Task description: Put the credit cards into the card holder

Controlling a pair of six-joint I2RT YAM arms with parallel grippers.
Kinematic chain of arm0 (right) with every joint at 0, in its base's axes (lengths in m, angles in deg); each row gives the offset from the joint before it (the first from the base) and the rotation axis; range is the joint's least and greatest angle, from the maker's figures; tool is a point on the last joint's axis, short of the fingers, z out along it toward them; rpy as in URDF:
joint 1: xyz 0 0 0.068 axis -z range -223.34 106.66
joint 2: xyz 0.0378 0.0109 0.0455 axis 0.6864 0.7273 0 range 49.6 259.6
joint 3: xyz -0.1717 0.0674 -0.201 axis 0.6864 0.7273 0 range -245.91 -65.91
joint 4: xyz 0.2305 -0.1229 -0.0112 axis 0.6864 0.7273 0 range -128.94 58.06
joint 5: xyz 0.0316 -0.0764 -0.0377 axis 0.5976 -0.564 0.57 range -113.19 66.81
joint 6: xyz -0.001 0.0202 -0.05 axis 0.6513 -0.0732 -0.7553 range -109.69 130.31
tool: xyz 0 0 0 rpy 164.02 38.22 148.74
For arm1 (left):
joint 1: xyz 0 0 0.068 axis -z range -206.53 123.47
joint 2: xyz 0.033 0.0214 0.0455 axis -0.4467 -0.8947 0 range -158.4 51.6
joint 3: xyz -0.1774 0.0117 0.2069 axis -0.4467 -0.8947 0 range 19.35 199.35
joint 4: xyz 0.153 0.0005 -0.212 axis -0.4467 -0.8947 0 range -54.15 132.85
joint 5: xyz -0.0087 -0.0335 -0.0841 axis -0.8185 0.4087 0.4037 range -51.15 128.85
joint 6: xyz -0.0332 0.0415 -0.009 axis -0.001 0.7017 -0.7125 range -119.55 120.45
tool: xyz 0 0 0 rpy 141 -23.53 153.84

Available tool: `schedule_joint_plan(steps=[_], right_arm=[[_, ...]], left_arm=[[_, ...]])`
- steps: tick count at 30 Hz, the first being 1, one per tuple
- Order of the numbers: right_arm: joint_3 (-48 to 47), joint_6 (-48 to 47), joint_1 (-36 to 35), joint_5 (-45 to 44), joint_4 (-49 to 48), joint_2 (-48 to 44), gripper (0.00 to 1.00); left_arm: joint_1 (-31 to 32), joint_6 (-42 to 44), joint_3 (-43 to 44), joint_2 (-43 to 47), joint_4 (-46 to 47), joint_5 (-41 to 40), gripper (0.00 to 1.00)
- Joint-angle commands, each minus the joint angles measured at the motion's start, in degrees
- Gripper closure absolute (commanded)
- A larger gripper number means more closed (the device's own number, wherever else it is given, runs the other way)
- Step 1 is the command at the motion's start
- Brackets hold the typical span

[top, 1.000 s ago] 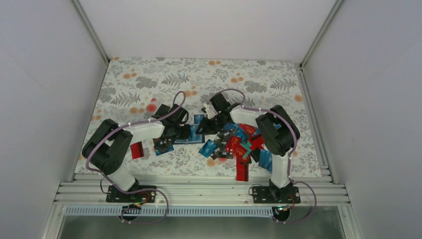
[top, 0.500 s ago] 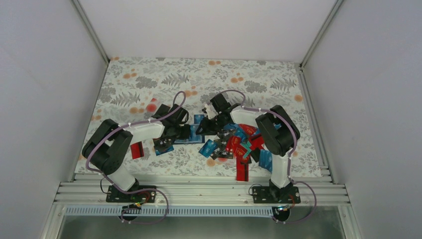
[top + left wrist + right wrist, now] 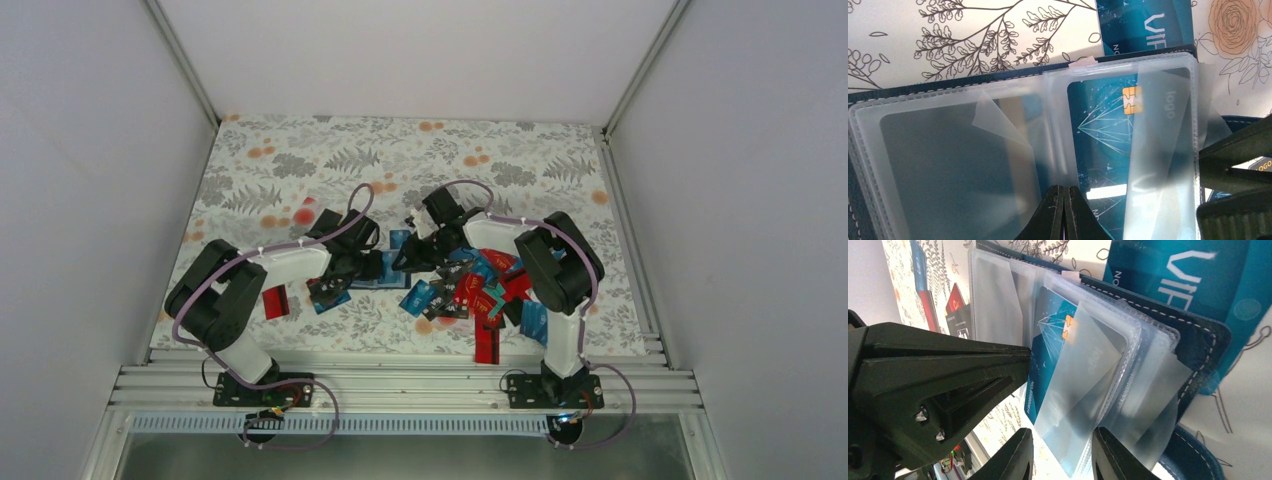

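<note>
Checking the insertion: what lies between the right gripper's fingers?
Right wrist view: the card holder's clear sleeves lie between the right gripper's fingers, a teal card among them.

The counter (image 3: 560, 150) is covered by a pale cloth (image 3: 250, 165) printed with grey ferns (image 3: 352, 160) and small orange blossoms (image 3: 478, 158). Up close, in the left wrist view, the print shows fine dark branches (image 3: 973, 35) and a peach rose (image 3: 1235, 20) on cream. Plain white walls (image 3: 400, 50) stand on three sides, with aluminium posts (image 3: 182, 62) at the far corners. Silver rails (image 3: 400, 385) run along the near edge.
</note>
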Motion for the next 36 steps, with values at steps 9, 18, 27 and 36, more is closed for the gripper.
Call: schedule_joint_plan(steps=[9,18,27,36], right_arm=[[-3.2,0.5,-2.5,4.8,-3.8,-3.3,0.69],[-4.9,0.3,-3.2,4.9,-3.6,-1.8,0.7],[-6.8,0.2,-4.1,4.5,-2.7,0.3,0.7],[-9.9,0.5,-5.6,4.5,-2.6,3.4,0.7]], left_arm=[[0.9,-0.5,-0.8,0.6,-0.7,0.7,0.98],[0.9,-0.5,-0.5,1.9,-2.0,-0.4,0.98],[0.7,-0.8,1.1,6.6,-6.4,-3.6,0.98],[-0.6,-1.9,1.3,13.1,-13.6,-8.5,0.98]])
